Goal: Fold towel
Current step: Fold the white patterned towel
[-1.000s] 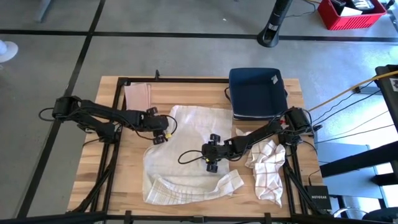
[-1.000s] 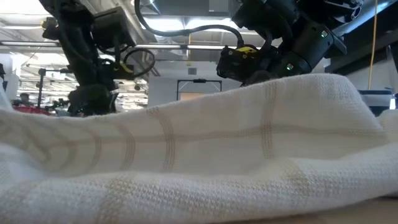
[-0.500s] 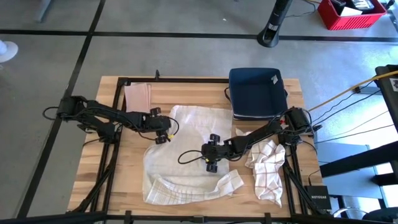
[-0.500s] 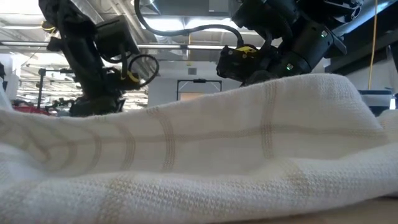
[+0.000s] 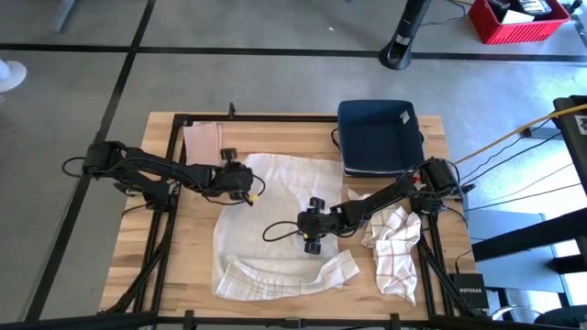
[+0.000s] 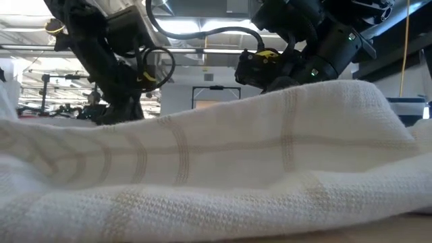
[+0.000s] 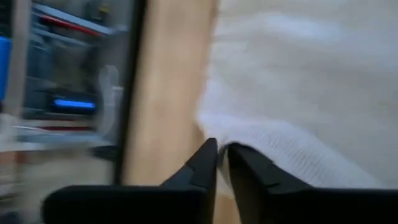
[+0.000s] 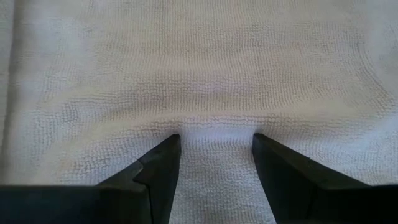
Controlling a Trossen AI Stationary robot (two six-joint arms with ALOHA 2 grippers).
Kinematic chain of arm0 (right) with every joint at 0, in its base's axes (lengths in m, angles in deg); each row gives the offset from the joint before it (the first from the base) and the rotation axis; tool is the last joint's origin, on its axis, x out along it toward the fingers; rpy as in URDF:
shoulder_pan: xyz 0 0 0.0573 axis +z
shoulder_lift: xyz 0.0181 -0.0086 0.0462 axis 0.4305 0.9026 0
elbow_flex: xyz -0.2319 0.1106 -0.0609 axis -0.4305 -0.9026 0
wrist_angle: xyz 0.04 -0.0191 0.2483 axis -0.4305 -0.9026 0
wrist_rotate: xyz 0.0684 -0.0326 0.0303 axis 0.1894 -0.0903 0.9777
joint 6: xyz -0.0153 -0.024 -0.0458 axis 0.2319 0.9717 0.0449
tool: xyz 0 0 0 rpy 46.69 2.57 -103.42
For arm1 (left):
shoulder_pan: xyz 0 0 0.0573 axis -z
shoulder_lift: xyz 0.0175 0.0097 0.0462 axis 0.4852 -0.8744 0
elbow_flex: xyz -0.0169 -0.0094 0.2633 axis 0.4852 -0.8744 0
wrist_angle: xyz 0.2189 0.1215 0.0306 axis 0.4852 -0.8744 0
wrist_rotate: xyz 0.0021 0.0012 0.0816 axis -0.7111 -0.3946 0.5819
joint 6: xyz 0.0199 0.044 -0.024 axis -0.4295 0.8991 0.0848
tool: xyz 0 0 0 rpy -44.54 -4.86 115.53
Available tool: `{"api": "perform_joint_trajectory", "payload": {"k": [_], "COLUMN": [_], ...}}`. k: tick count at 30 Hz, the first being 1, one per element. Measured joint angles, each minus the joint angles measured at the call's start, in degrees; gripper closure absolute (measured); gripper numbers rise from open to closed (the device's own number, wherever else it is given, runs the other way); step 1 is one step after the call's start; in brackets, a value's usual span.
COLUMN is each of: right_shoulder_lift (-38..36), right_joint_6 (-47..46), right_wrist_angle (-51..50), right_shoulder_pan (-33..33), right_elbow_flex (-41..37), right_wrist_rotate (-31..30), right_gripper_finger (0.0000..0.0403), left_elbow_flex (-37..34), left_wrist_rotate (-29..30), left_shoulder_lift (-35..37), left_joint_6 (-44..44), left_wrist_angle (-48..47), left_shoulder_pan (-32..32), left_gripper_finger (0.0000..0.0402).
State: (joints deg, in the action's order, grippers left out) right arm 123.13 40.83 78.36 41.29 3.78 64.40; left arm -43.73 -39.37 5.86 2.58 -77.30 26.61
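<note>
A white towel (image 5: 271,215) (image 6: 236,175) lies spread on the wooden table (image 5: 183,275), with its near edge rolled into a band (image 5: 284,275). My left gripper (image 5: 242,183) (image 7: 222,152) is at the towel's far left edge, its fingers almost together on the cloth. My right gripper (image 5: 307,225) (image 8: 216,146) stands open over the towel's right middle, both tips down on the cloth. In the low view the towel's near roll hides both grippers' fingertips. My left gripper pinches the towel's left edge (image 7: 245,140) between its two fingers, coming slanting down from the table's left. The edge humps up just past the tips; one layer or several, I cannot tell. The rest of the towel lies on the table. My right gripper rests both open fingertips (image 8: 168,149) on the towel's flat upper surface (image 8: 214,134), slanting down from the table's right. A slight ridge of cloth stands between the tips. The towel lies flat on the table under them.
A dark blue open bin (image 5: 381,137) lies at the far right and a pinkish folded cloth (image 5: 204,142) at the far left. A crumpled checked cloth (image 5: 394,247) lies at the right, beside the towel. Black frame rails (image 5: 165,229) run along the table's edges.
My left gripper has gone a little toward the table's right and far edges, onto the towel's left edge, and its wrist has rolled. The towel's left edge has drawn in slightly under it. My right arm has kept still.
</note>
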Motion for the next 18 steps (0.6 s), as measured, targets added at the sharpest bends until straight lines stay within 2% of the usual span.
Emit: {"api": "perform_joint_trajectory", "payload": {"k": [3, 6, 9, 13, 18], "right_shoulder_lift": [0.0, 0.0, 0.0, 0.0, 0.0], "right_joint_6": [0.0, 0.0, 0.0, -0.1, -0.3], "right_wrist_angle": [0.0, 0.0, 0.0, 0.0, 0.0], "right_shoulder_pan": [0.0, 0.0, 0.0, 0.0, 0.0], "right_elbow_flex": [0.0, 0.0, 0.0, 0.0, 0.0], "right_wrist_rotate": [0.0, 0.4, 0.9, 1.4, 1.9], "right_gripper_finger": [0.0199, 0.0199, 0.0199, 0.0199, 0.0199], "left_elbow_flex": [-0.1, -0.9, -2.2, -2.5, -2.5], "left_wrist_rotate": [5.8, 7.1, 7.0, 5.3, 6.3], "left_shoulder_lift": [0.1, 0.0, 0.0, 0.0, 0.0], "left_joint_6": [7.2, 11.0, 11.3, 10.2, 9.1], "left_wrist_angle": [0.0, -0.1, -0.6, -5.9, -7.7], "left_shoulder_pan": [-1.4, -4.4, -7.5, -10.3, -12.4], "left_gripper_finger": [0.0395, 0.0394, 0.0382, 0.0363, 0.0315]}}
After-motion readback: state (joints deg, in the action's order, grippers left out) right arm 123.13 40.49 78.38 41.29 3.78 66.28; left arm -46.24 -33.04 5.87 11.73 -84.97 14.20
